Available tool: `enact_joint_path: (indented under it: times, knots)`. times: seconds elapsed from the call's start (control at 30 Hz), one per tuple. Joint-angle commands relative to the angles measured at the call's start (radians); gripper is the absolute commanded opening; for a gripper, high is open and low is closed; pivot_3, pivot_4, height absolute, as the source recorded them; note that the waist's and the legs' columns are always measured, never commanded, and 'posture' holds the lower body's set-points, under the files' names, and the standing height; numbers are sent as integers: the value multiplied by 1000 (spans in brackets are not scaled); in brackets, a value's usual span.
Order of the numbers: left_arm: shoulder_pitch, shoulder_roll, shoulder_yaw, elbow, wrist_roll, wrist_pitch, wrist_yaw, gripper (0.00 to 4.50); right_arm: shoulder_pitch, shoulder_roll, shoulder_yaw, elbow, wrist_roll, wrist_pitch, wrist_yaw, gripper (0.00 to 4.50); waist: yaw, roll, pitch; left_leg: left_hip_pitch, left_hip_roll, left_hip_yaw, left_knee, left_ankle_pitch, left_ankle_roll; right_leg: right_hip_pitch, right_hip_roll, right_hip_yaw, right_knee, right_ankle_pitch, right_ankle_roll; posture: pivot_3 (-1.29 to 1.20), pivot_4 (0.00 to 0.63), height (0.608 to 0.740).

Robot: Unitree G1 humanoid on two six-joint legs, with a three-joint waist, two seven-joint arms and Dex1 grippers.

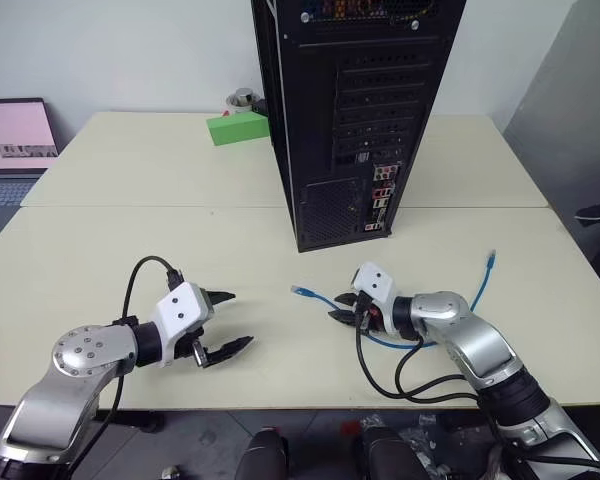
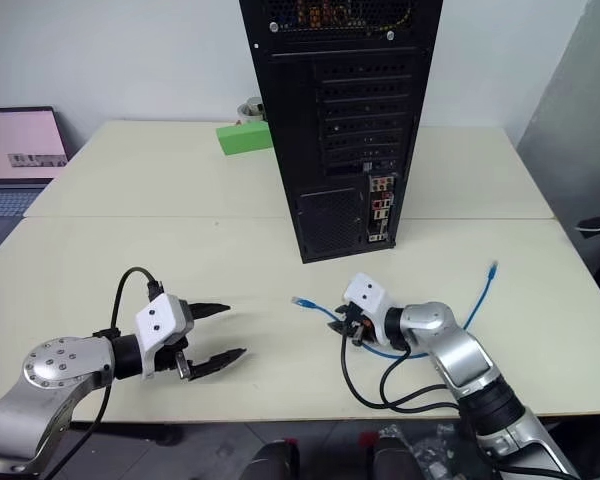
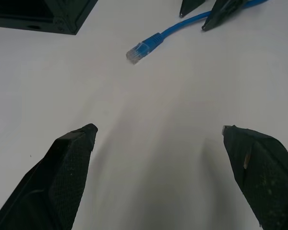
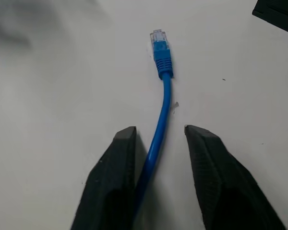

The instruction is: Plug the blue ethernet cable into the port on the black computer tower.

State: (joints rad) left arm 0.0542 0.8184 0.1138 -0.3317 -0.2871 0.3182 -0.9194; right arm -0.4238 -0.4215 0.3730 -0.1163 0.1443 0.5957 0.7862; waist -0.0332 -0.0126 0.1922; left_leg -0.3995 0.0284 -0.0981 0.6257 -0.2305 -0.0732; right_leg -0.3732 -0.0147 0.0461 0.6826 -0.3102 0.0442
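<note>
Right gripper (image 4: 156,143) low over the tabletop (image 1: 130,230), its jaws straddling the blue ethernet cable (image 4: 159,125) with a gap left on one side; clear plug just ahead. Left gripper (image 1: 227,322), released, well apart; black computer tower (image 1: 350,120) beyond both.

Blue ethernet cable (image 4: 159,128) (clear-plugged) flat on table before upright black computer tower (image 1: 355,110).

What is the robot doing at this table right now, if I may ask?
The right pincer is straddling the blue ethernet cable on the table, a little behind its plug, with a gap still on one side. The left pincer hovers open nearby. The black computer tower stands beyond, with nothing plugged in yet.
</note>
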Motion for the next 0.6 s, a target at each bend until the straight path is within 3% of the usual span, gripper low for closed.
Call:
enact_joint_path:
  times: [0.03,0.13,0.6]
  knots:
    - [-41,-13,-7,33,12,-18,15,4500,-18,-13,-4,-36,11,8,32,632,0,0,0,0,0,0,0,0,0,0,0,0,0,0,0,0,150,740]
    - [-87,-31,-34,61,13,-19,11,4500,-31,-34,-4,-76,26,5,75,34,0,0,0,0,0,0,0,0,0,0,0,0,0,0,0,0,150,740]
    - [-244,-64,-190,140,-1,-73,-151,4500,-78,-74,2,-205,84,50,173,34,-1,0,0,0,0,-1,0,0,0,0,0,-1,0,0,0,0,150,740]
